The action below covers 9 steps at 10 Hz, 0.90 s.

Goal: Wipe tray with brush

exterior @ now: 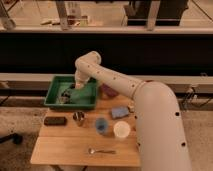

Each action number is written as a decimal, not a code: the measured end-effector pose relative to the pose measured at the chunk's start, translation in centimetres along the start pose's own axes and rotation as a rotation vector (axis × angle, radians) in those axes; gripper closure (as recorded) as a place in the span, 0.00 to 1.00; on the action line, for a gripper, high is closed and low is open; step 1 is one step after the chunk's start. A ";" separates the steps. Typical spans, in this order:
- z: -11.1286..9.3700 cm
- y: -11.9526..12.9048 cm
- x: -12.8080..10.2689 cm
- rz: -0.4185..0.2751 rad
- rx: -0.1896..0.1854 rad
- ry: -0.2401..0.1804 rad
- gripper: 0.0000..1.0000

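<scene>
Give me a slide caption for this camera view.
Arm reaches over the table, its shut pincer above the tray.

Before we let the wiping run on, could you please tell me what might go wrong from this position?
1. The claw, shut on what looks like the brush, is above the tray. The tray sits at the table's back left corner, so a hard stroke could push it off.
2. The arm passes close to the reddish bowl beside the tray, so a wide sweep might knock it.
</scene>
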 end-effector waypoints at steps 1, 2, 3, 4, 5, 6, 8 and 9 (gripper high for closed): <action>-0.5 0.0 1.6 0.022 0.010 0.018 1.00; -0.8 0.0 3.4 0.048 0.019 0.041 1.00; -1.1 0.0 4.6 0.065 0.029 0.061 1.00; -1.1 0.2 5.5 0.086 0.030 0.072 1.00; -1.3 0.3 6.7 0.105 0.039 0.093 1.00; -1.7 0.2 8.3 0.126 0.053 0.118 1.00; -2.7 0.0 10.1 0.159 0.083 0.155 1.00; -3.3 -0.2 10.8 0.172 0.098 0.168 1.00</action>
